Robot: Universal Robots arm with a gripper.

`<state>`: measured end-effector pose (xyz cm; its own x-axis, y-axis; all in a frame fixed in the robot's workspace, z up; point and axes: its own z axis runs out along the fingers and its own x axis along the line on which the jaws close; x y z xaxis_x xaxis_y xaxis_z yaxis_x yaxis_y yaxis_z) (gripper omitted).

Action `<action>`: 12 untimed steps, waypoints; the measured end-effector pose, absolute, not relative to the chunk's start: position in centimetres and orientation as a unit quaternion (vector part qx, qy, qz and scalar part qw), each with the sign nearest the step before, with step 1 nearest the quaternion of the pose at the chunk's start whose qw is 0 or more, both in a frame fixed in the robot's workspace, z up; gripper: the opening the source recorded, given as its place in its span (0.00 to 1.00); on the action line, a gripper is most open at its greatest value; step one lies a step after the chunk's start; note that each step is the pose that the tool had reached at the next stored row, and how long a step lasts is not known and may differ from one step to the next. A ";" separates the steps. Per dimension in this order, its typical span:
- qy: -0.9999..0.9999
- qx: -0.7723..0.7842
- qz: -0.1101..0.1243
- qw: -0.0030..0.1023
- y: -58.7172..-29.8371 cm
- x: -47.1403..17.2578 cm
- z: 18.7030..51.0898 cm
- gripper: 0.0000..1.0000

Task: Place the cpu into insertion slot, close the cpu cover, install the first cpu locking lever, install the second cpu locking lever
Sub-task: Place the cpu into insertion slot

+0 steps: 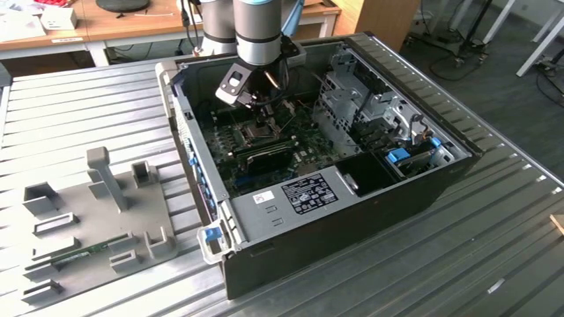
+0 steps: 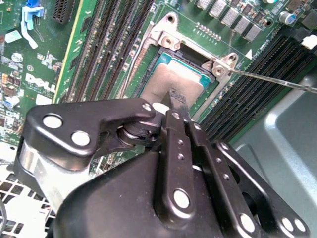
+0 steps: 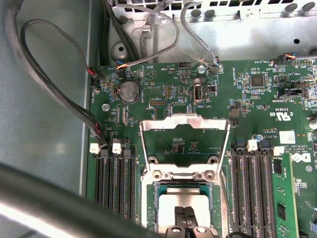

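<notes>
Gripper [image 3: 185, 221] fingers pressed together, tips at top centre of the cpu [image 3: 173, 197]. 1 chip, sitting in the insertion slot [image 3: 159, 203]. First wrist view: cpu cover [image 3: 184, 120] stands open. Second wrist view adds 1 thin lever rod [image 2: 277, 82] beside the socket. Exterior view: green board [image 1: 295, 158] inside open pc case [image 1: 414, 191], frame centre. Grey fixture plate [image 1: 132, 218] lower left.

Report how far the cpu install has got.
Done: the cpu lies flat in the insertion slot. In hand: the gripper, fingers together, is at the cpu's top. Left: the cpu cover stands swung open in the first wrist view, and a thin lever rod juts free beside the slot in the second wrist view.
</notes>
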<state>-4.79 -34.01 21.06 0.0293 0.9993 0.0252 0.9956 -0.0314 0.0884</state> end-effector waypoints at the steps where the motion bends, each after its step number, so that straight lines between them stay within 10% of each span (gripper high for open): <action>1: 0.696 0.717 0.040 0.023 -34.0 -4.8 21.1 0.10; 12: 0.696 0.717 0.040 0.023 -34.0 -4.8 21.0 0.10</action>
